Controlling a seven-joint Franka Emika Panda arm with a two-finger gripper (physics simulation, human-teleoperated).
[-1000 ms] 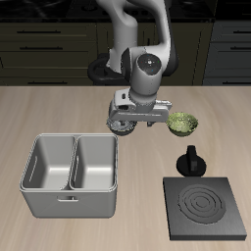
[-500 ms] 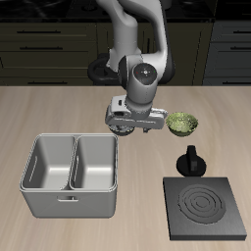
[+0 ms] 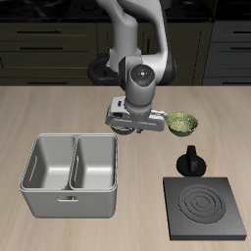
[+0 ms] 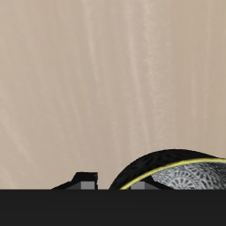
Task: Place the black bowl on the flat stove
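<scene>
barely shifted, gripper (image 3: 122, 125) hangs over black bowl (image 4: 181, 174), grip unclear; green bowl (image 3: 182, 123) beside.

We note bare counter (image 3: 59, 113) between the metal basin (image 3: 74, 175) and the flat stove (image 3: 206, 209), wide enough for passage. Obstacles: the green-yellow patterned bowl (image 3: 182, 123) farther back, and the black knob (image 3: 192, 161) standing at the stove's rear edge. The burner surface itself carries nothing.
</scene>
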